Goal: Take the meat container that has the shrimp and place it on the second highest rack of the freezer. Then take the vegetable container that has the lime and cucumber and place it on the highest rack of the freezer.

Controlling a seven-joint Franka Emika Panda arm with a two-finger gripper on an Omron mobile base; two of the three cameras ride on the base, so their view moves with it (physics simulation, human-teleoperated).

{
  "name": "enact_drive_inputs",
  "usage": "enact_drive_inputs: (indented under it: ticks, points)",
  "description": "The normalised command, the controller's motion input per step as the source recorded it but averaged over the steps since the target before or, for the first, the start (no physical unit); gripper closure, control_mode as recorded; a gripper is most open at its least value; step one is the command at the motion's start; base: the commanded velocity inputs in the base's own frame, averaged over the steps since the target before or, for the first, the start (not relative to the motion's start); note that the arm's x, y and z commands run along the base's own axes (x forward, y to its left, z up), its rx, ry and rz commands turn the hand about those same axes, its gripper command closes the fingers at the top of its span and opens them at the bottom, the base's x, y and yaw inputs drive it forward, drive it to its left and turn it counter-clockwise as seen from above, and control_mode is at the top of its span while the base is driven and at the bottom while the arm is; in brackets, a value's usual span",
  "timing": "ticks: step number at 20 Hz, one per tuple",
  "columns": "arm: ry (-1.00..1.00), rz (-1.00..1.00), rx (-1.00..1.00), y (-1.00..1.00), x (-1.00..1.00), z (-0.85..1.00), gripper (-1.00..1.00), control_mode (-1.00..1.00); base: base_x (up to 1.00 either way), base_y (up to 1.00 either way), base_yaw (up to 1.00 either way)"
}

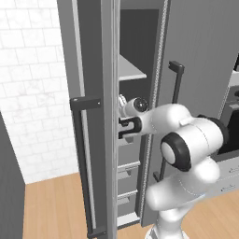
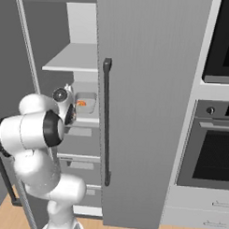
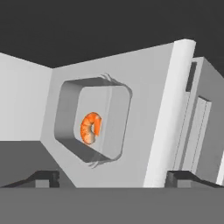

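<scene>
A clear meat container (image 3: pixel 94 124) holding an orange shrimp (image 3: pixel 90 127) rests on a freezer rack (image 2: pixel 88 119), one level below the wide upper shelf (image 2: pixel 74 59). In the right base view the container (image 2: pixel 85 102) sits just beyond my hand, inside the compartment. My gripper (image 3: pixel 116 179) is open; its two dark fingertips (image 3: pixel 43 178) stand far apart, short of the container and not touching it. In the left base view the gripper (image 1: pixel 122 127) pokes past the door's edge into the freezer.
The open freezer door (image 1: pixel 93 116) with its dark handle (image 1: pixel 79 163) stands close on my left. A shut grey door (image 2: pixel 144 112) with a long handle (image 2: pixel 106 120) is on the right, an oven (image 2: pixel 213 152) beyond it. Drawers (image 2: pixel 79 166) lie below the rack.
</scene>
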Motion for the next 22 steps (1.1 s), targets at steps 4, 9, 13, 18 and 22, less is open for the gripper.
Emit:
enact_drive_inputs:
  ticks: [4, 9, 13, 18, 22]
  points:
    - [-0.11, 0.00, 0.15, -0.21, -0.52, 1.00, -1.00, -1.00, 0.00, 0.00, 0.00]
    - [0.10, 0.00, 0.08, -0.34, -0.63, 1.00, -1.00, -1.00, 0.00, 0.00, 0.00]
    - [0.32, 0.00, -0.01, -0.39, -0.78, 0.90, -1.00, -1.00, 0.00, 0.00, 0.00]
    - [0.41, 0.03, -0.19, -0.18, -0.90, 0.25, -1.00, -1.00, 0.00, 0.00, 0.00]
    - [0.40, 0.21, -0.29, -0.35, -0.90, 0.00, -1.00, -1.00, 0.00, 0.00, 0.00]
